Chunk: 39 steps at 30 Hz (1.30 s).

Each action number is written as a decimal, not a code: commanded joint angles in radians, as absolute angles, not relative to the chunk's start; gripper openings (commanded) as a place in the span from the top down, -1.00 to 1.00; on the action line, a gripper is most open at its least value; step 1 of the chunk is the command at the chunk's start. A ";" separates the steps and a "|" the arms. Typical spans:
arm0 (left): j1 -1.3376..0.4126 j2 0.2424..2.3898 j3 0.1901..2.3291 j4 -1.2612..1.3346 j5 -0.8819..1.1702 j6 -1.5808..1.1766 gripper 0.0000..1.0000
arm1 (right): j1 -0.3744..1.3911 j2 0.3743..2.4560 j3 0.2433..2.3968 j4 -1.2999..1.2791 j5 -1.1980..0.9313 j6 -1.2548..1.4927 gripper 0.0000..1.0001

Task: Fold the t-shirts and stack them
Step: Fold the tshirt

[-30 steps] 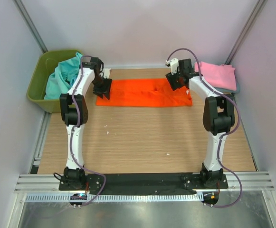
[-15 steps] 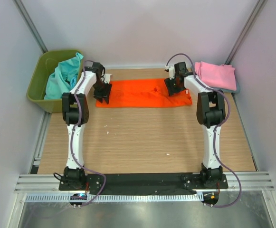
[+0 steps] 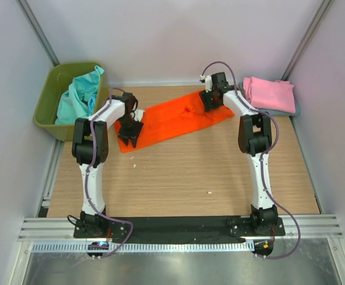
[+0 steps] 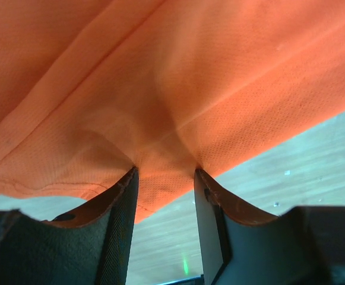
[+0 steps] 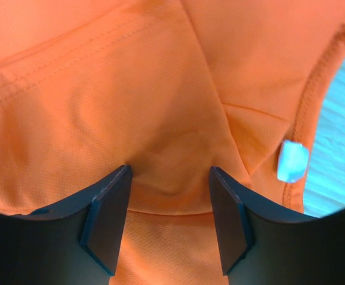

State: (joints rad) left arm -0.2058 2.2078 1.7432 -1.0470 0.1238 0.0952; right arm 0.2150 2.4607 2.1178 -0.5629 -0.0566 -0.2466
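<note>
The left gripper (image 4: 165, 178) presses down on the orange t-shirt (image 3: 175, 117) with its two fingers apart, the jaws fairly narrow. Creases run into the gap, and the fingertips are buried in the cloth. From its wrist view the shirt fills nearly everything ahead with its edges cut off, and only a blurred strip of table (image 3: 178, 172) shows below the hem.

The right gripper (image 5: 169, 175) presses on the shirt's other end the same way, its jaws a little wider. Just right of its fingers a small pale scrap (image 5: 293, 161) sits by the stitched hem, too blurred to say what it is.

From above, both grippers hide the parts they press on, and the shirt lies slantwise between them. Out past the right gripper lies the pink t-shirt (image 3: 271, 94), with a sliver of grey-blue t-shirt (image 3: 295, 110) peeking from under it. Beyond the left gripper, teal t-shirts (image 3: 77, 98) are heaped in the green bin (image 3: 44, 107). How many, I can't tell.
</note>
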 commanded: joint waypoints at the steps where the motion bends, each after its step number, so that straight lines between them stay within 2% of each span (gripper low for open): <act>1: -0.238 2.169 1.600 -1.040 0.107 0.124 0.11 | 0.227 2.494 2.169 -0.557 -0.005 -0.241 -0.24; 6: -0.304 2.115 1.502 -1.016 0.074 0.147 0.11 | 0.235 2.496 2.174 -0.557 -0.005 -0.253 -0.30; 17: -0.457 2.123 1.436 -1.054 0.052 0.141 0.09 | 0.233 2.474 2.160 -0.551 0.064 -0.285 -0.39; 28: -0.618 2.117 1.468 -1.114 0.028 0.094 0.09 | 0.236 2.592 2.347 -0.558 -0.036 -0.206 -0.46; 38: -0.794 2.184 1.537 -1.138 0.009 0.091 0.10 | 0.264 2.648 2.437 -0.517 -0.057 -0.172 -0.50; 39: -0.807 2.189 1.543 -1.138 -0.039 0.086 0.10 | 0.265 2.640 2.437 -0.515 -0.057 -0.170 -0.50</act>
State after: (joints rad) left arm -0.7586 2.1410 1.5288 -1.1912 -0.0593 0.1040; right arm 0.2546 2.6324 2.3920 -0.5457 -0.0551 -0.1909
